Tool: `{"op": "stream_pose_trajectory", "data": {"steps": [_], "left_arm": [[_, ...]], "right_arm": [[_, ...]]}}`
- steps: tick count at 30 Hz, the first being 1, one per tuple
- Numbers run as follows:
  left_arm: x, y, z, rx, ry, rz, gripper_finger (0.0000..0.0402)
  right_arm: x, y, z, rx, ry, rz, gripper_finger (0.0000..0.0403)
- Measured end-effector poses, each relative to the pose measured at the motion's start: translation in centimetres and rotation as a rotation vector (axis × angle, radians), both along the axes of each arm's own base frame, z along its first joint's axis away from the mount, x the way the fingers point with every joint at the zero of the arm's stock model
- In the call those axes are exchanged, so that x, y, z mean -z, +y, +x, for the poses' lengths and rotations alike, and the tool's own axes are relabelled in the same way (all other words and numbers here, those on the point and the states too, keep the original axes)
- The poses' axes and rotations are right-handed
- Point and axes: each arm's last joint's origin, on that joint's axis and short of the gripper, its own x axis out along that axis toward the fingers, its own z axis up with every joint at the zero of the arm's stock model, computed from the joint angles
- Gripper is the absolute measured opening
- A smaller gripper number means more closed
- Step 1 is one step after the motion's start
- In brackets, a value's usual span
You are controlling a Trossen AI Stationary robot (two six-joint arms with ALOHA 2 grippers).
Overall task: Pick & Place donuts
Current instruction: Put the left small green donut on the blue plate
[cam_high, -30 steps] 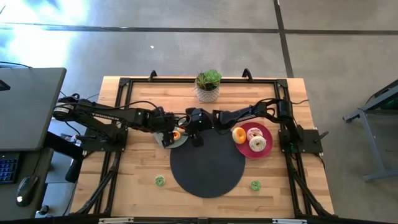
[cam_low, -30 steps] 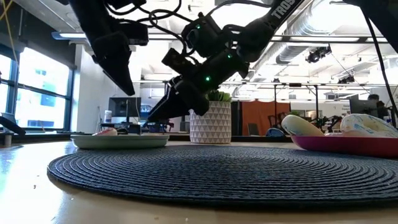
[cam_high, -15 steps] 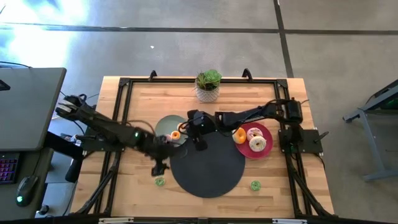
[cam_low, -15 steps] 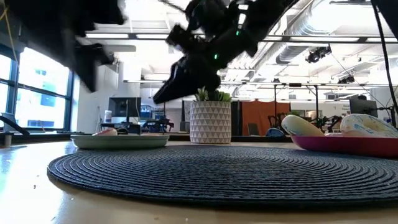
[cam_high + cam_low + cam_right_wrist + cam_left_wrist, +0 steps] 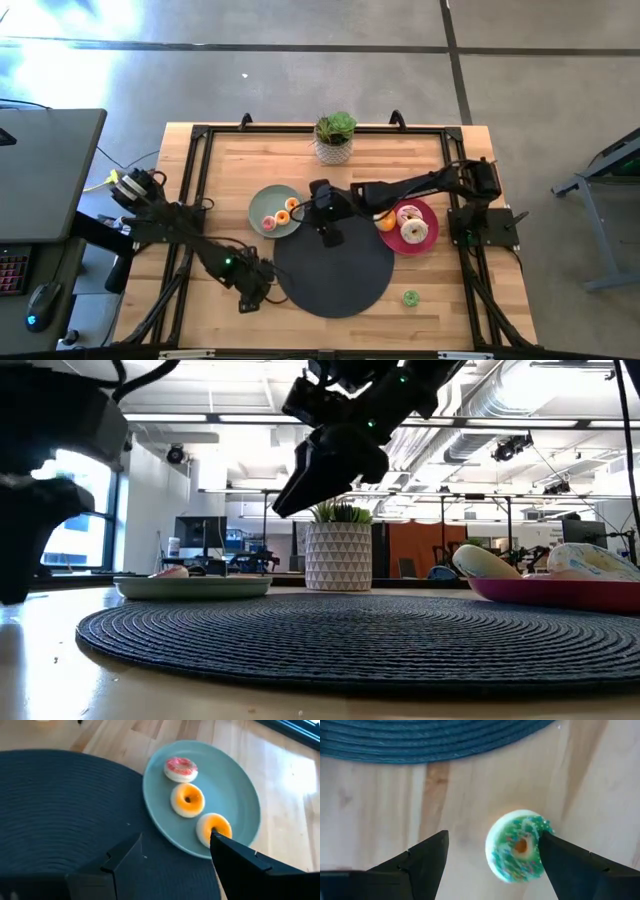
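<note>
My left gripper (image 5: 250, 294) is down at the table near the mat's left near edge, open. In the left wrist view (image 5: 492, 840) its fingers stand on either side of a green sprinkled donut (image 5: 517, 852) that lies flat on the wood. My right gripper (image 5: 326, 216) hovers open and empty over the mat's far edge, beside the grey-green plate (image 5: 262, 200). That plate (image 5: 235, 785) holds a pink donut (image 5: 181, 768) and two orange donuts (image 5: 187, 800) (image 5: 214, 827). Another green donut (image 5: 410, 297) lies on the table near the right near edge. My left gripper has one finger (image 5: 560, 860) right at the green donut's rim (image 5: 540, 837); I cannot tell whether it touches. The donut lies flat on the table, and the fingers come at it from above.
A big dark round mat (image 5: 335, 265) fills the table's middle. A red plate (image 5: 428, 210) on the right carries white-pink donuts and an orange one (image 5: 385, 221). A potted plant (image 5: 334, 140) stands at the far edge. Black frame rails run along the table's sides.
My left gripper has left the grey-green plate, swung toward the table's near edge and come down over the green donut by the mat. My right gripper has risen a little and shifted slightly toward the right.
</note>
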Motion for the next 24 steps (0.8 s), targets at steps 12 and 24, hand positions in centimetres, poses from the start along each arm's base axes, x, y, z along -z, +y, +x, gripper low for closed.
{"op": "stream_pose_trajectory", "data": {"steps": [12, 24], "left_arm": [[0.6, -0.2, 0.2, 0.049, 0.022, -0.008, 0.0169], [-3.3, 5.3, 1.8, 0.149, -0.012, 0.098, 0.0022]], "right_arm": [[0.0, 0.7, 0.0, -0.012, 0.004, -0.001, 0.0222], [0.0, 0.7, 0.0, -0.015, 0.004, -0.003, 0.0222]]}}
